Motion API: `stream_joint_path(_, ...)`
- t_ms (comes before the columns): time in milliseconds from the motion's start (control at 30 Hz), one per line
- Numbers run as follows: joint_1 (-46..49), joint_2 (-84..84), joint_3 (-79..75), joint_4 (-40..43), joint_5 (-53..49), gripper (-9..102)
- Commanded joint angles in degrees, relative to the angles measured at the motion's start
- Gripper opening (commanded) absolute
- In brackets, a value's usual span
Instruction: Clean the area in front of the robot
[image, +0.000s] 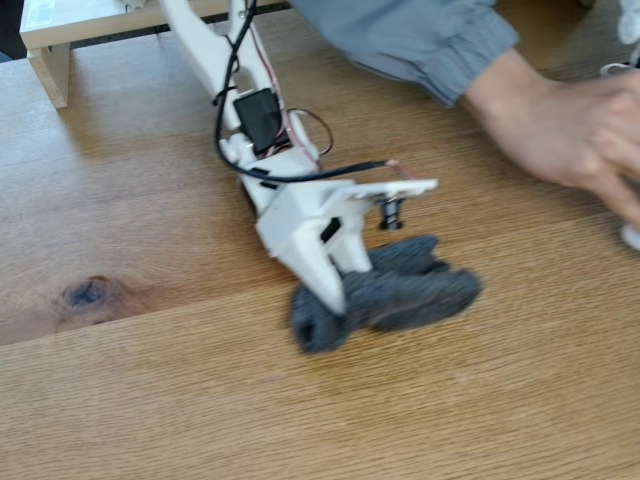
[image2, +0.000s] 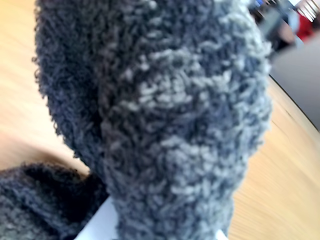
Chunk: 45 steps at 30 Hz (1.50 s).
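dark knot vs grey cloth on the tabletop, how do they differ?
The dark knot is a flat mark in the wood grain of the tabletop; the grey cloth is a fuzzy, bunched lump resting on it. The knot is small; the cloth is several times wider. The knot sits bare at the fixed view's left; the cloth lies under the gripper, whose fingers press into it. Both are darker than the surrounding oak.
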Motion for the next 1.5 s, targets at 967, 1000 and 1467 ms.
stream_joint_path(967,35.77,78.13,48.52,84.73,10.90,0)
stream_joint_path(1000,37.35,80.77,53.88,81.91,9.05,0)
stream_joint_path(1467,51.77,95.36,100.55,43.95,-7.91,23)
